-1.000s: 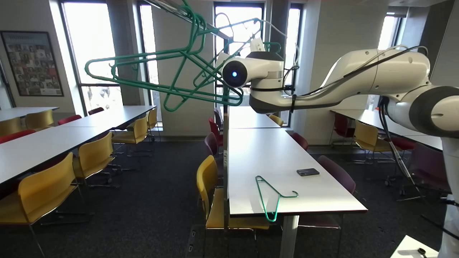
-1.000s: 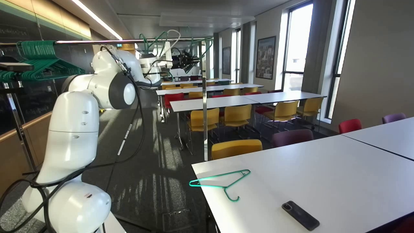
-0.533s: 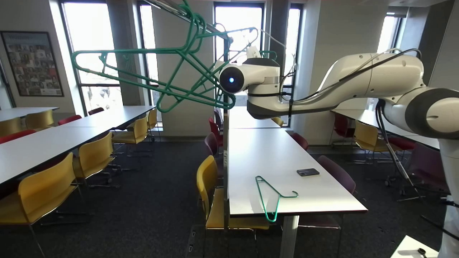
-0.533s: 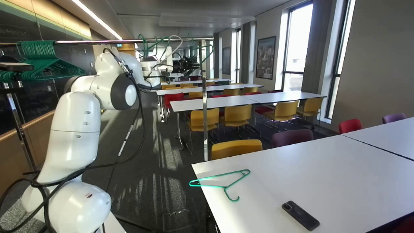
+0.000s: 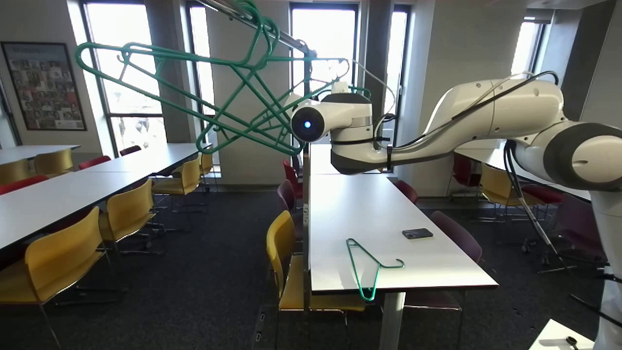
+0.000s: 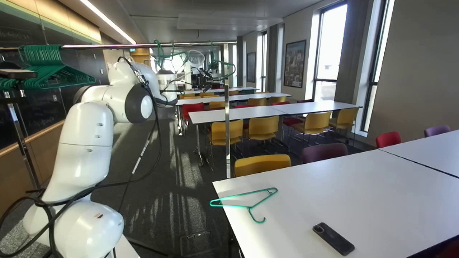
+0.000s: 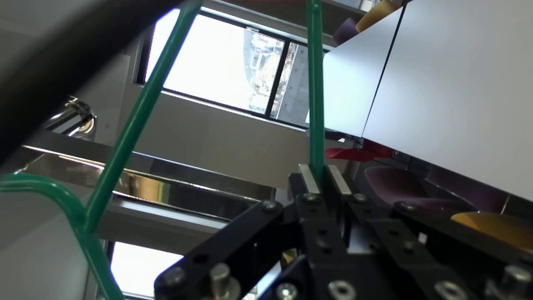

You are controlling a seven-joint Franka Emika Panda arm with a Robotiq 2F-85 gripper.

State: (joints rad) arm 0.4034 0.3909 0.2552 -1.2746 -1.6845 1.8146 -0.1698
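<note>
1. Gripper (image 7: 323,180): fingertips pinching a straight bar of a green tubular clothes hanger (image 7: 316,83), which runs to 12 o'clock in the wrist view
2. Hook neck (image 7: 81,216): between 8 and 9 o'clock in the wrist view, probably part of the pinched hanger; any join lies out of frame
3. Chrome clothes rail (image 6: 107,46): above the gripper, which sits near 12 o'clock, close to a chrome upright (image 6: 227,132), in an exterior view; crossed green hangers (image 5: 245,63) hang at 10 o'clock in an exterior view
4. White table (image 6: 322,186): between 4 and 5 o'clock in an exterior view, bearing a loose green hanger (image 6: 249,207), one end past the edge, and a smartphone (image 6: 333,238) toward 4 o'clock from it
5. Progress, as judged: the grip is made, near the rail; the letting go is not yet done, whether the hook rests on the rail cannot be told, and the loose green hanger lies ungripped
</note>
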